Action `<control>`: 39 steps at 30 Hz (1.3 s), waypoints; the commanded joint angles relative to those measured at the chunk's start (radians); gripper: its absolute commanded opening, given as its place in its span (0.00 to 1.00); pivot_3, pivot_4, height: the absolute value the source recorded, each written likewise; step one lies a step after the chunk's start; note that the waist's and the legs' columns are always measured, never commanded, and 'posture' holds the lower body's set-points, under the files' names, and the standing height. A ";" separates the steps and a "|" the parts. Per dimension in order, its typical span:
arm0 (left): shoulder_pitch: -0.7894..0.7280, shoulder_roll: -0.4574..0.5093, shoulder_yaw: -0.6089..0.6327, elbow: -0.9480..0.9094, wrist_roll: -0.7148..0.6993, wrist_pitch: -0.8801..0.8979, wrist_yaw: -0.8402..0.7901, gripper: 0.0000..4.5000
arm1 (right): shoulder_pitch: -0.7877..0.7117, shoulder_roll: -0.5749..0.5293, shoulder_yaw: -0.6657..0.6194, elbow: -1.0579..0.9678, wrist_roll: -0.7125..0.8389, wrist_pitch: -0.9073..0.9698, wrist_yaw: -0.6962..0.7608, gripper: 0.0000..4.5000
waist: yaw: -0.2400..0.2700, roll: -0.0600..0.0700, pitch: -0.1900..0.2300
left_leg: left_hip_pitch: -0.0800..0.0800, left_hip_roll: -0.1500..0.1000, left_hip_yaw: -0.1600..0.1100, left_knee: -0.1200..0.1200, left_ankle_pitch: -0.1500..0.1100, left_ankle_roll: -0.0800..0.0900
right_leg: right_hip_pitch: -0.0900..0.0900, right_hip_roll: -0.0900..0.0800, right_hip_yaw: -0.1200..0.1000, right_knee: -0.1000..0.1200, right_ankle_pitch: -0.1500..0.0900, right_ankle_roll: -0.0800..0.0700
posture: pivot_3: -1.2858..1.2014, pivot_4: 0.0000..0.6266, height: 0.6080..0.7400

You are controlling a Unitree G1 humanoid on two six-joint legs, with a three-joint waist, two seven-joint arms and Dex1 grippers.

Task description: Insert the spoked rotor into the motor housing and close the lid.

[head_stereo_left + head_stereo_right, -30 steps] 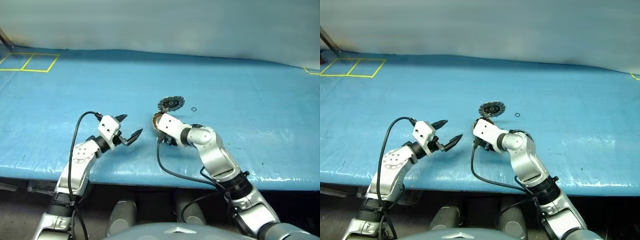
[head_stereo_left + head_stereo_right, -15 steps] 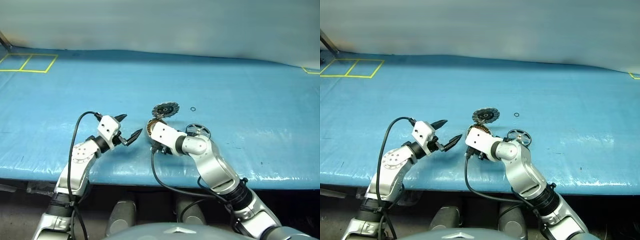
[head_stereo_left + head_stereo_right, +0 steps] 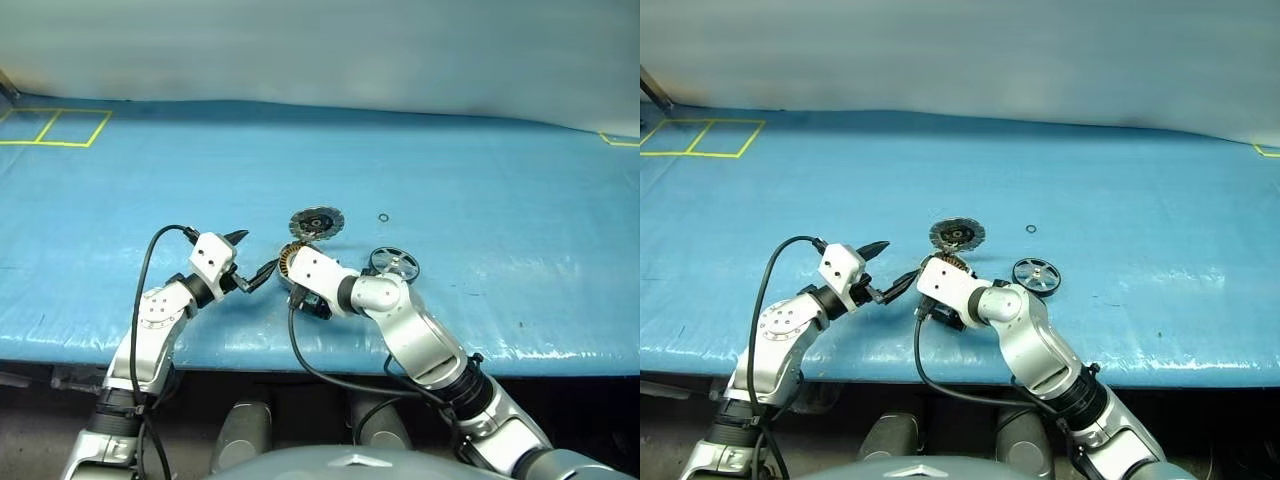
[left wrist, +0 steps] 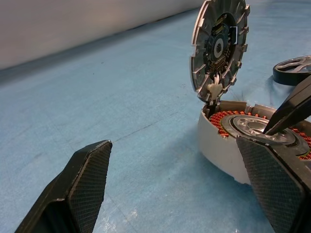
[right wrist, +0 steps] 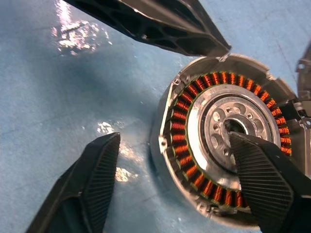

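Observation:
The motor housing [image 5: 182, 141] lies on the blue mat with its copper windings and silver hub showing. Its hinged lid [image 3: 316, 223] stands open and upright at the far edge. The spoked rotor [image 3: 393, 263] lies flat on the mat just right of the housing. My right gripper [image 5: 177, 184] is open astride the housing's wall, one finger over the hub and the other on the mat outside, apart from the wall. My left gripper [image 3: 255, 253] is open and holds nothing, just left of the housing, with one fingertip [image 5: 194, 39] at its rim.
A tiny dark ring [image 3: 384, 216] lies on the mat behind the rotor. Yellow tape squares [image 3: 55, 126] mark the far left corner. The mat's front edge [image 3: 300, 350] runs close below both hands.
My right gripper slid the housing and its lid left toward the left gripper, uncovering the rotor, then opened off the housing's wall. The left gripper stayed put.

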 commanded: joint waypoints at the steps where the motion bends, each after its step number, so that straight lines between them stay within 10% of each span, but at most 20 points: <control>1: -0.002 0.010 0.013 -0.028 0.004 -0.010 0.002 1.00 | -0.024 0.035 -0.036 -0.102 0.060 0.044 -0.009 1.00 | 0.001 0.000 0.000 | -0.001 0.000 0.000 0.000 0.000 0.000 | -0.001 0.000 0.000 0.000 0.000 0.000 | 0.52 0.24 1.00; 15: -0.022 0.052 0.009 -0.026 -0.058 0.007 -0.126 1.00 | 0.094 -0.074 -0.420 -0.191 0.236 -0.006 -0.097 1.00 | 0.017 0.000 0.000 | -0.004 0.000 -0.001 0.000 0.000 0.000 | -0.002 0.000 -0.002 -0.003 0.000 0.000 | 0.52 0.24 1.00; 22: -0.061 0.052 0.005 -0.009 -0.091 0.016 -0.181 1.00 | 0.072 -0.083 -0.608 0.091 0.275 -0.181 -0.217 1.00 | 0.017 0.000 0.000 | -0.004 0.000 0.000 0.000 0.000 0.000 | -0.003 0.000 -0.002 -0.002 0.000 0.000 | 0.52 0.24 1.00; 39: -0.037 0.043 0.002 -0.052 -0.083 0.021 -0.144 1.00 | -0.365 -0.040 -0.607 1.019 0.285 -0.570 -0.314 1.00 | 0.003 0.000 0.000 | -0.003 -0.001 0.001 -0.001 0.000 0.001 | -0.001 0.000 0.000 -0.003 0.001 0.000 | 0.52 0.24 1.00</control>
